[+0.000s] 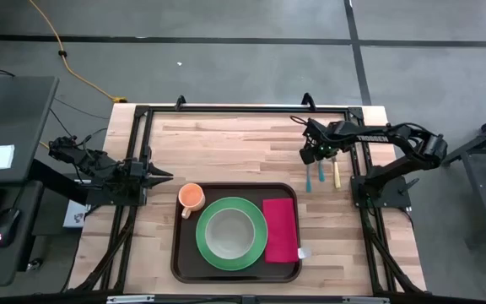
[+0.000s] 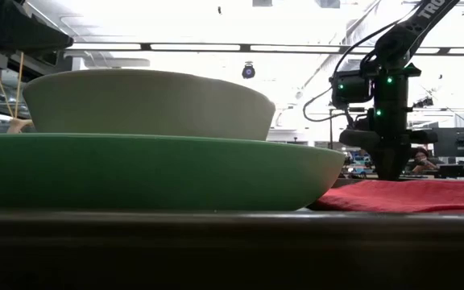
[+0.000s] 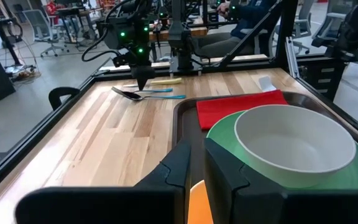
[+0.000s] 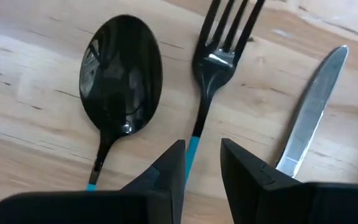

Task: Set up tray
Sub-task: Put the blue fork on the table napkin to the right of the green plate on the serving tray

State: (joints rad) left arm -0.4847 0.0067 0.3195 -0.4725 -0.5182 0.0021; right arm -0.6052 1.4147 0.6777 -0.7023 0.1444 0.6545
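While poised, right hand (image 4: 202,163) over fork (image 4: 219,59).

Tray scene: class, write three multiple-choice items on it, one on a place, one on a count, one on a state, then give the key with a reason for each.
1. Where does the red napkin lie?
A. on the tray, beside the green plate
B. under the orange cup
C. on the floor

2. How many pieces of cutlery lie on the bare table?
A. one
B. three
C. five

3. Where is the right gripper?
A. clamped on the white bowl
B. lifting the napkin
C. low over the fork, jaws astride its handle

Key: A, the napkin lies inside the tray's rim; B, spoon, fork and knife show in the right wrist view; C, that view shows the handle between the fingers.
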